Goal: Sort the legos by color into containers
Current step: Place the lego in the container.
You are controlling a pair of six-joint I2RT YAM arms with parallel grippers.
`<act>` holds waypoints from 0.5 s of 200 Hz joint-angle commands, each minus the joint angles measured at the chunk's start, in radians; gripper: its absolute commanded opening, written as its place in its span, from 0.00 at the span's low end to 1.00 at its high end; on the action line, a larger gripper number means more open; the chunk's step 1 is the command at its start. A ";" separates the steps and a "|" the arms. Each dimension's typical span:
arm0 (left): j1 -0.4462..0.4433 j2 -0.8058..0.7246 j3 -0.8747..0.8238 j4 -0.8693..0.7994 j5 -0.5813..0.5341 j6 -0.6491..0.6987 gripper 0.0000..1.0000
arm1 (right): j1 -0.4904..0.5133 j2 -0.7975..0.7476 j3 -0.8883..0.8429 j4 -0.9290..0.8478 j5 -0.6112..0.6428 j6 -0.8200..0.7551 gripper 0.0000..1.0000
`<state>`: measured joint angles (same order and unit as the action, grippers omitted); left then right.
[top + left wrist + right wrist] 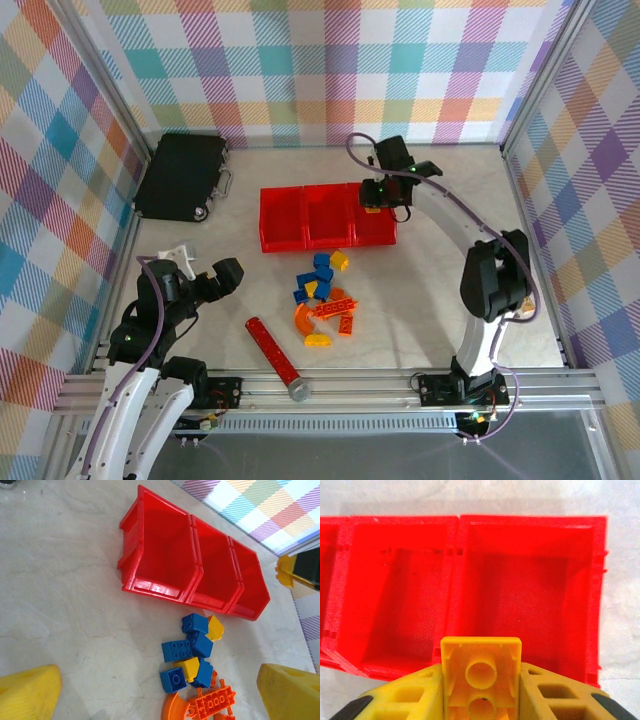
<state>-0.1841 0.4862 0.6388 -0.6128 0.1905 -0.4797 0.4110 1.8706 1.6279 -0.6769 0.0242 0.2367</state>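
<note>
Right gripper [481,690], clamped on a yellow lego [481,655], hung over the end container [530,590], presumably to drop it there; the other legos [192,655] lay off to the side of the left gripper [160,695], fingers apart.

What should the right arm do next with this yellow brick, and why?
Probably ease the right gripper slightly further over the end bin, then open. It is shut on the yellow brick, which in the right wrist view hangs above the bin's near wall, close to the divider with the middle bin. Released here, it might catch the rim.
</note>
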 commanded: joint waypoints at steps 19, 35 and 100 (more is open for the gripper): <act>-0.009 -0.042 0.039 -0.064 -0.046 -0.024 1.00 | -0.018 0.088 0.059 -0.054 -0.072 -0.057 0.36; -0.009 -0.053 0.035 -0.065 -0.048 -0.031 1.00 | -0.024 0.117 0.067 -0.054 -0.078 -0.058 0.36; -0.009 -0.054 0.030 -0.070 -0.033 -0.035 1.00 | -0.028 0.200 0.099 -0.043 -0.075 -0.039 0.39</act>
<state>-0.1875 0.4412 0.6514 -0.6609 0.1562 -0.5053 0.3908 2.0438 1.6817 -0.7086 -0.0364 0.2005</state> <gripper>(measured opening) 0.996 0.380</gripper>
